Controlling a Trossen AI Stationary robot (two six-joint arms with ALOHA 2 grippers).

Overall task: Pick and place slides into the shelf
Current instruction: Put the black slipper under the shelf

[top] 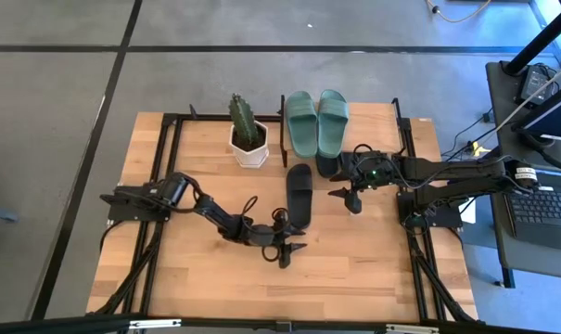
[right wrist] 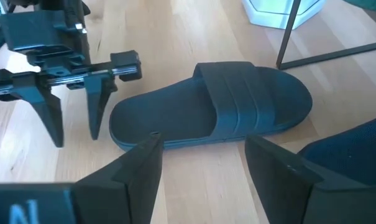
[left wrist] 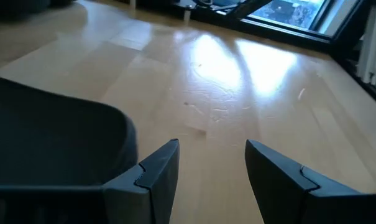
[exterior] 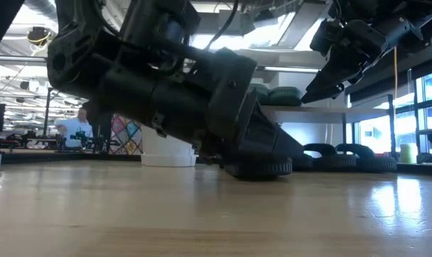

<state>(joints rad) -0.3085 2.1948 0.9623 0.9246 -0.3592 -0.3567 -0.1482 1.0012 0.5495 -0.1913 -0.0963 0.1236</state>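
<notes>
One black foam slide sandal (right wrist: 212,106) lying loose between two pincers, left (top: 286,251) and right (top: 345,196), both spread apart and empty; likely risk: collision over it.

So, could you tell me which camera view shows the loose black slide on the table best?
The right wrist view: the black slide lies whole on its sole, strap ribs clear. The high view shows it small, by the left gripper. The low view catches only an edge; the left wrist view, just a dark corner.
</notes>
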